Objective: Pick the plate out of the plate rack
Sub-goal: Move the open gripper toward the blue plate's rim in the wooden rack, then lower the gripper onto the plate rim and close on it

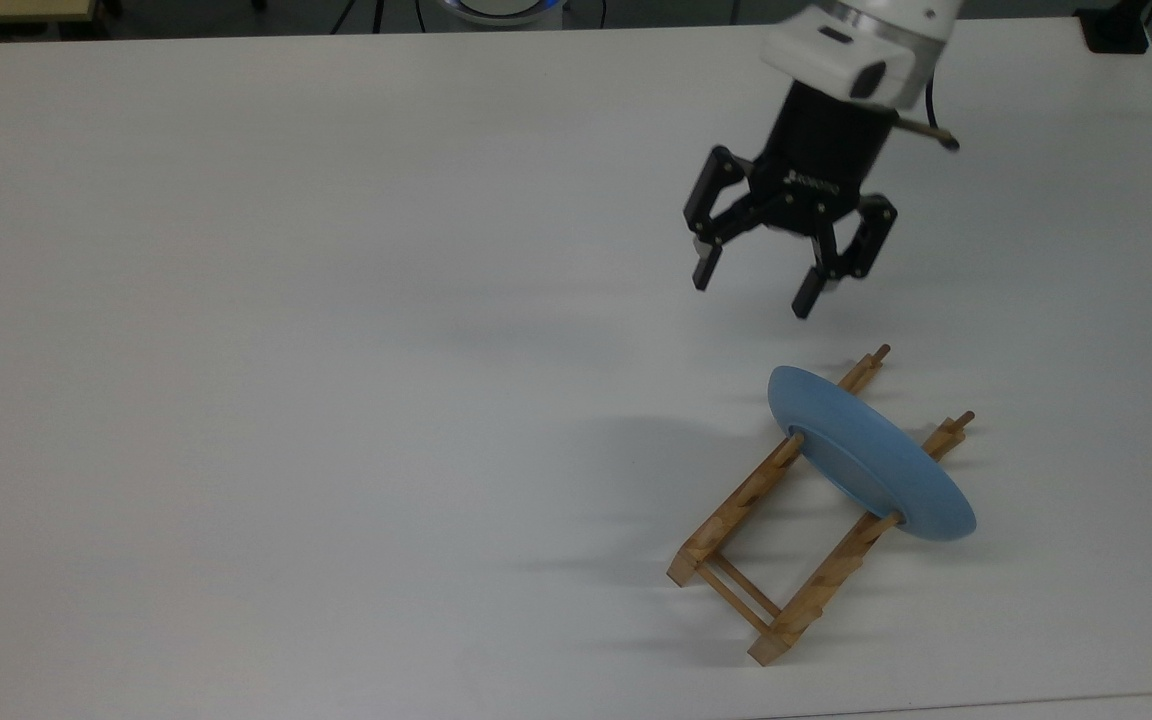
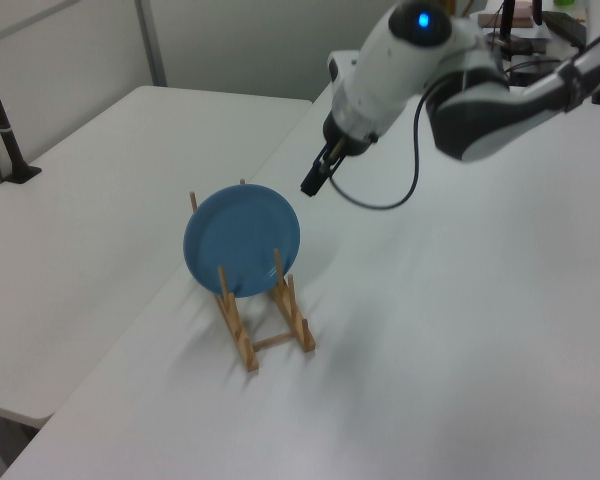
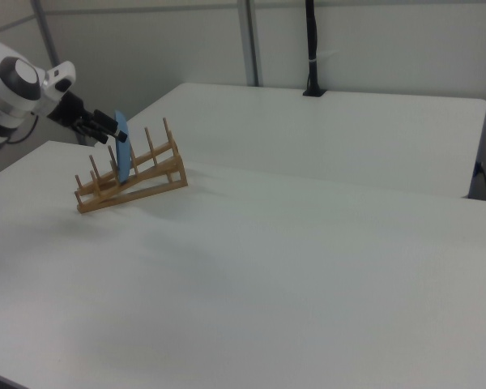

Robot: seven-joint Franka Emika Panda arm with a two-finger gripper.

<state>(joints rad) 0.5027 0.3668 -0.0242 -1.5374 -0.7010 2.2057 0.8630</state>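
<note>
Plate, light blue, stands on edge in wooden plate rack on white counter, face toward camera. End effector hangs above and to the left view's right of plate's rim, apart from it. Black cable loops below white arm.

Overhead plus two oblique views, table shared
</note>
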